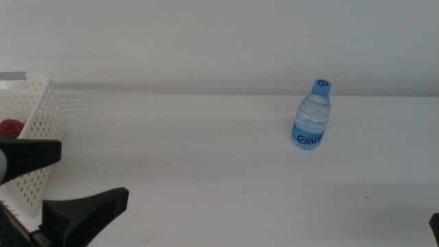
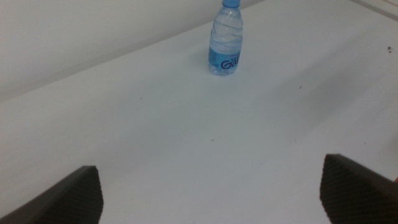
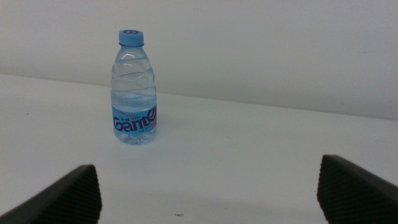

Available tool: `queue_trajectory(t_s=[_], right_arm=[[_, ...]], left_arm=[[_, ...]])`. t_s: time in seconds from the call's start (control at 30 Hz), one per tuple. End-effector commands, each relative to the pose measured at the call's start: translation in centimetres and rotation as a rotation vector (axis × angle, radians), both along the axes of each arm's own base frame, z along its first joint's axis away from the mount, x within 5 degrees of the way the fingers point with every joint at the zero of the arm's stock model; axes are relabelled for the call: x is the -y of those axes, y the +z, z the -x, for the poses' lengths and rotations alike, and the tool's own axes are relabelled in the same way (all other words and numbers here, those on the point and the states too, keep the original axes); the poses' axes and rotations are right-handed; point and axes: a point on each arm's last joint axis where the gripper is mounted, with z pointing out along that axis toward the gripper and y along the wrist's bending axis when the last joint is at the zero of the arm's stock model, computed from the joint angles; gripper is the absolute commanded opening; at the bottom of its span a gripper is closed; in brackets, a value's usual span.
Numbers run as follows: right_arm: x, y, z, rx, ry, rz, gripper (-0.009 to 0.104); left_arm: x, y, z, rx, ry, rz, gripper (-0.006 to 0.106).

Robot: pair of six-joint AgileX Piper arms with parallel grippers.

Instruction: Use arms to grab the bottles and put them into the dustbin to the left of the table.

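Observation:
A small clear water bottle (image 1: 313,116) with a blue cap and blue label stands upright on the white table (image 1: 206,158), right of centre. The white perforated dustbin (image 1: 41,130) sits at the table's left edge, and something red (image 1: 9,128) shows inside it. My left gripper (image 1: 68,182) hangs open and empty just in front of the dustbin. Its wrist view shows the bottle (image 2: 226,40) far off beyond the wide-apart jaws of that gripper (image 2: 211,193). My right gripper (image 3: 208,193) is open and empty, facing the bottle (image 3: 134,93) from a distance.
A pale wall runs along the table's far edge behind the bottle. Only a dark sliver of the right arm (image 1: 435,223) shows at the bottom right corner of the middle view.

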Motion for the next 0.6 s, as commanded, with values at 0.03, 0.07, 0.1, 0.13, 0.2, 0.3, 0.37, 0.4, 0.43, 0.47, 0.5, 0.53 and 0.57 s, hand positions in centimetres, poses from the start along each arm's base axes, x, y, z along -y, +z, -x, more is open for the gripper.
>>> queue_trajectory(t_s=[0.03, 0.07, 0.1, 0.13, 0.2, 0.3, 0.37, 0.4, 0.43, 0.47, 0.5, 0.53, 0.57], right_arm=[[0.05, -1.2, 0.11, -0.001, -0.006, 0.01, 0.093], [0.05, -1.2, 0.11, -0.001, -0.006, 0.01, 0.093], [0.05, -1.2, 0.11, -0.001, -0.006, 0.01, 0.093], [0.05, -1.2, 0.11, -0.001, -0.006, 0.01, 0.093], [0.05, -1.2, 0.11, -0.001, -0.006, 0.01, 0.093], [0.05, -1.2, 0.11, -0.001, -0.006, 0.01, 0.093], [0.05, -1.2, 0.11, -0.001, -0.006, 0.01, 0.093], [0.05, -1.2, 0.11, -0.001, -0.006, 0.01, 0.093], [0.05, -1.2, 0.11, -0.001, -0.006, 0.01, 0.093], [0.05, -1.2, 0.11, -0.001, -0.006, 0.01, 0.093], [0.05, -1.2, 0.11, -0.001, -0.006, 0.01, 0.093], [0.05, -1.2, 0.11, -0.001, -0.006, 0.01, 0.093], [0.05, -1.2, 0.11, -0.001, -0.006, 0.01, 0.093]], left_arm=[[0.01, 0.06, 0.12, 0.012, -0.003, 0.013, 0.094], [0.02, 0.15, 0.06, 0.021, 0.0, 0.019, 0.094], [0.02, 0.2, 0.03, 0.027, 0.002, 0.023, 0.094], [0.02, 0.29, -0.02, 0.037, 0.005, 0.029, 0.094], [0.01, 0.47, -0.13, 0.057, 0.012, 0.038, 0.094], [-0.07, 0.68, -0.29, 0.088, 0.023, 0.038, 0.094], [-0.11, 0.77, -0.37, 0.103, 0.028, 0.037, 0.094], [-0.13, 0.83, -0.41, 0.112, 0.031, 0.037, 0.094], [-0.13, 0.87, -0.43, 0.116, 0.032, 0.04, 0.094], [-0.13, 0.92, -0.45, 0.12, 0.034, 0.043, 0.094], [-0.11, 0.94, -0.45, 0.12, 0.034, 0.047, 0.094], [-0.1, 0.94, -0.44, 0.118, 0.033, 0.05, 0.094], [-0.1, 0.94, -0.44, 0.118, 0.033, 0.05, 0.094]])
